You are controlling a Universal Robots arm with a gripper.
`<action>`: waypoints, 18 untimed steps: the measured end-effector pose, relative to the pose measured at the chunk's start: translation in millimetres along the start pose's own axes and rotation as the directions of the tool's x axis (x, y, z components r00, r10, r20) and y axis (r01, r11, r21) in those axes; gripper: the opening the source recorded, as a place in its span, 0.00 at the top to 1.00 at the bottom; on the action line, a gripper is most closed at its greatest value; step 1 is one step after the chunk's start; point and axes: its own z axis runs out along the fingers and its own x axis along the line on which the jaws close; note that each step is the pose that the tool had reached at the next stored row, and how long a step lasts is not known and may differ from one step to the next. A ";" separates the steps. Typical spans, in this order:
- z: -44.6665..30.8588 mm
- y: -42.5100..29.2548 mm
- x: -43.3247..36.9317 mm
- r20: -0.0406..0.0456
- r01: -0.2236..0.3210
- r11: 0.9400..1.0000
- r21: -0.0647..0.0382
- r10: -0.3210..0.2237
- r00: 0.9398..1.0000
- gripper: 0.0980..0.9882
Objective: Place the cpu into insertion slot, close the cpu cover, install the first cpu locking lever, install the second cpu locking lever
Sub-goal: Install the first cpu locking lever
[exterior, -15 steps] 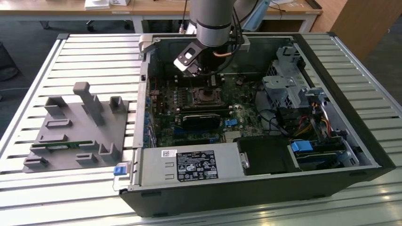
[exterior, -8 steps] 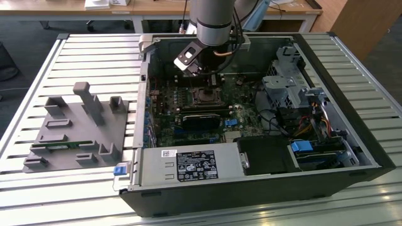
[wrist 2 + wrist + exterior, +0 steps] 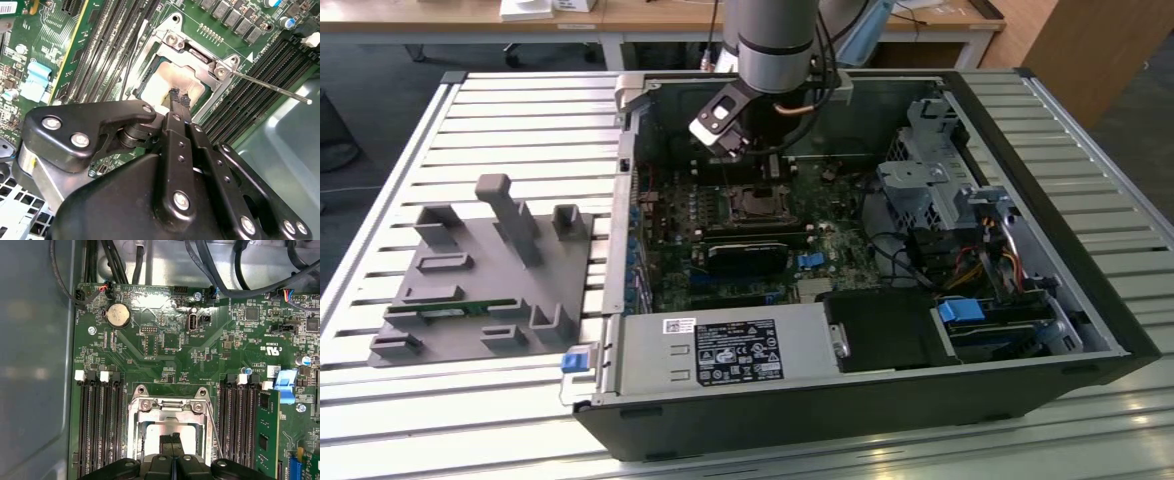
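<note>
Silvery-tan metal of the cpu (image 3: pixel 170 82) sits in the socket on the green motherboard (image 3: pixel 150 347), directly beneath the tip of the tool (image 3: pixel 179 97). The tool's fingers are pressed together with nothing between them. The cpu cover (image 3: pixel 197 55) appears to lie flat around the chip. One locking lever (image 3: pixel 272 87), a thin rod, juts free from the socket's corner, slanting out over the memory slots (image 3: pixel 250 107) beside the tool.
</note>
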 end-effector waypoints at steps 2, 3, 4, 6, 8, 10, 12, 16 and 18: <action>-1.6 0.0 0.0 0.000 0.000 1.000 0.000 0.000 1.000 0.99; -2.2 0.1 0.0 0.000 0.000 1.000 0.000 0.000 1.000 0.99; -2.7 0.1 0.0 0.000 0.000 1.000 0.000 0.000 1.000 0.99; -3.6 0.1 -0.1 0.000 0.000 1.000 0.000 0.000 1.000 0.99; -4.5 0.1 -0.1 0.000 0.000 1.000 0.000 0.000 1.000 0.99; -5.4 0.1 -0.1 0.000 0.000 1.000 0.000 0.000 1.000 0.99; -6.1 0.1 -0.1 0.000 0.000 1.000 0.000 0.000 1.000 0.99; -7.5 0.1 -0.1 0.000 0.000 1.000 0.000 0.000 1.000 0.99; -8.2 0.2 -0.1 0.000 0.000 1.000 0.000 0.000 1.000 0.99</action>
